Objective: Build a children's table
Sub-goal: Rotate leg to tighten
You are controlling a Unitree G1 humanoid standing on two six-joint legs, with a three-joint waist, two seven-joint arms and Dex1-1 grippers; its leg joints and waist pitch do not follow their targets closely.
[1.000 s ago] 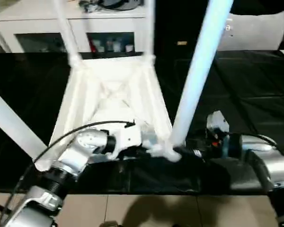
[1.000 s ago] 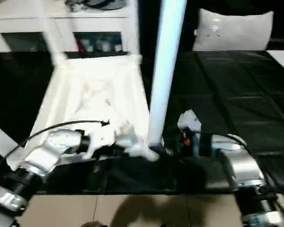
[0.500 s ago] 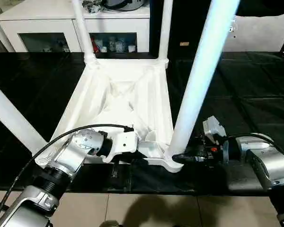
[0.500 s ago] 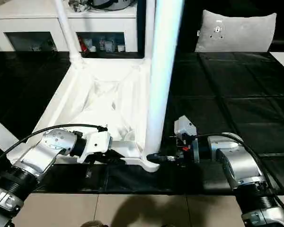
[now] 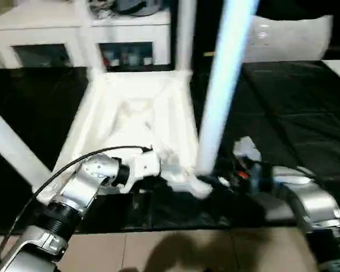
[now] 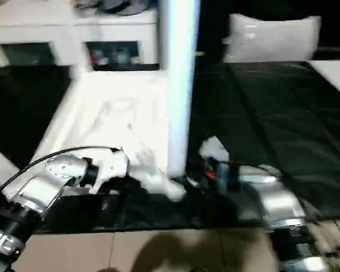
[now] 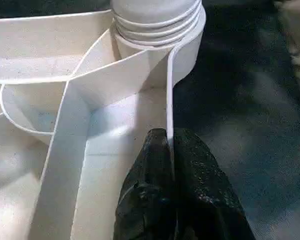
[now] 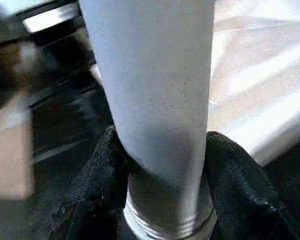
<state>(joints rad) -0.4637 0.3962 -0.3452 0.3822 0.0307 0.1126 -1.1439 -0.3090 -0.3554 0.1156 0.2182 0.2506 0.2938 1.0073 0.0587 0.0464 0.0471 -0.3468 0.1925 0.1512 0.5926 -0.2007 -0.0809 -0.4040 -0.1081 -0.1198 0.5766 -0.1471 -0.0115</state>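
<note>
Black-covered work surface [image 5: 306, 113] fills the head view, white cabinet [image 5: 56, 39] behind it; the children's table [image 5: 136, 113] lies upside down on the cover, ribbed underside up. Near leg [image 5: 218, 96] stands upright in the near corner socket [image 5: 201, 186], long axis vertical, running out the frame top. Right gripper [image 5: 224, 182] comes in level from the right at the leg's base; left gripper [image 5: 167, 173] sits at the tabletop's near rim, just left of that socket. Left wrist view: black fingers [image 7: 155, 165] pressed together, pinching the thin rim wall [image 7: 170, 100], threaded leg base [image 7: 157, 17] straight ahead. Right wrist view: fingers [image 8: 240, 185] straddle the leg [image 8: 150, 85] just above its threads, both pads against it, so clamped on the leg. Judgement: turning the leg home falls to the right arm; open cover lies to the right, table edge close at the front.
</note>
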